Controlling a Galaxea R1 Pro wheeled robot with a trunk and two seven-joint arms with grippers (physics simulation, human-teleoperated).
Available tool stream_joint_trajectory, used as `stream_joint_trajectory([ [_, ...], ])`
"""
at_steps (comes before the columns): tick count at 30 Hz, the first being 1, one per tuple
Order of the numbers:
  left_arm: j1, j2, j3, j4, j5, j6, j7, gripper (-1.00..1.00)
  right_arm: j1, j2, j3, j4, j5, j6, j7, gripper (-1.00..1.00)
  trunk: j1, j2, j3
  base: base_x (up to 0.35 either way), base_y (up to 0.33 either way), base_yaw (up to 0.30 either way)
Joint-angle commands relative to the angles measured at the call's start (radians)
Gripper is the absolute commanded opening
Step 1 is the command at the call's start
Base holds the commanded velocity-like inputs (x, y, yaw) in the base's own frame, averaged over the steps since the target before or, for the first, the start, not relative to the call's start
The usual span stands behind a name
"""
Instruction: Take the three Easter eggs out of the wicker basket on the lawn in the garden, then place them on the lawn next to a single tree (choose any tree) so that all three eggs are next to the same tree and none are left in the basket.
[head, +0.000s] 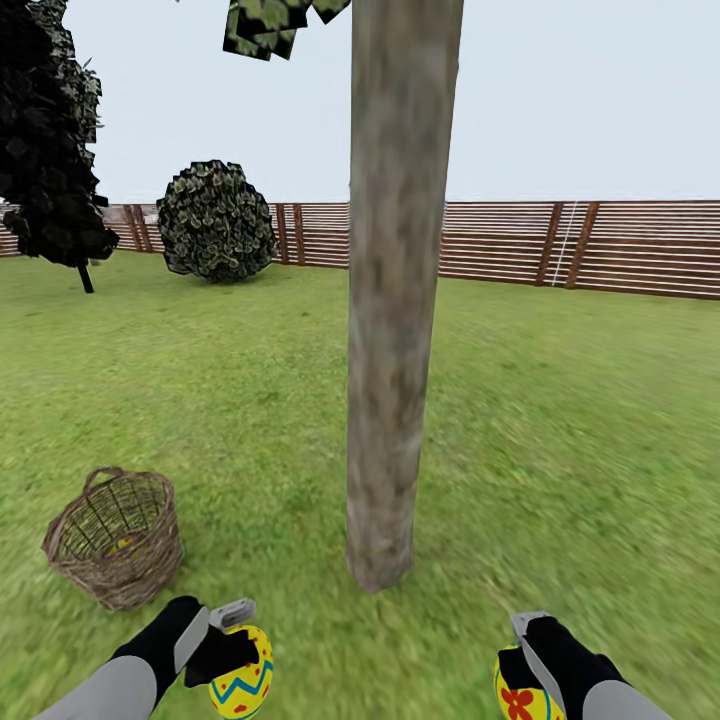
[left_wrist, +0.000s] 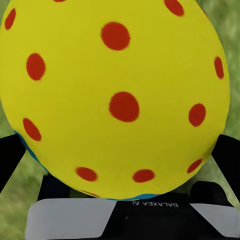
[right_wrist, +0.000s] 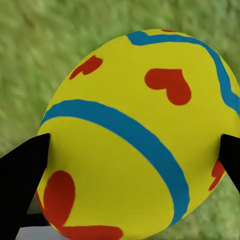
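Each pincer is clamped on an egg — the left pincer (head: 228, 640) on the dotted egg (head: 241, 672), the right pincer (head: 522, 655) on the heart-marked egg (head: 520, 692). Lower both gently beside the tree (head: 392, 400) (a third seems to lie in the basket (head: 115, 540), left of the trunk).

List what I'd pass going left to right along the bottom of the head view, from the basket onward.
Brown woven wicker basket → left gripper holding a yellow egg with blue zigzag → grey-brown tree trunk base → right gripper holding a yellow egg with red markings.
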Motion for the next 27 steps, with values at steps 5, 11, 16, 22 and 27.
stream_joint_trajectory([
  [5,0.0,-0.006,0.002,-0.001,0.008,0.006,0.002,-1.0,0.0,0.0,0.005,0.0,0.007,0.005,0.001,-1.0,0.019,-0.036,-0.017,0.0,0.0,0.0],
  [11,0.0,-0.011,0.002,0.0,0.008,0.004,0.002,-1.0,0.0,0.001,0.005,0.0,0.007,0.004,0.001,-1.0,0.042,-0.078,-0.036,0.0,0.0,0.0],
  [16,0.0,-0.013,0.002,0.0,0.008,0.004,0.002,-1.0,0.0,0.001,0.005,0.0,0.009,0.005,0.002,-1.0,0.061,-0.113,-0.051,0.0,0.0,0.0],
  [22,0.0,-0.016,0.002,0.0,0.008,0.002,0.002,-1.0,0.0,0.001,0.004,0.0,0.01,0.005,0.001,-1.0,0.084,-0.155,-0.07,0.0,0.0,0.0],
  [27,0.0,-0.016,0.002,0.0,0.008,0.002,0.002,-1.0,0.0,0.001,0.005,0.0,0.01,0.005,0.001,-1.0,0.104,-0.19,-0.086,0.0,0.0,0.0],
])
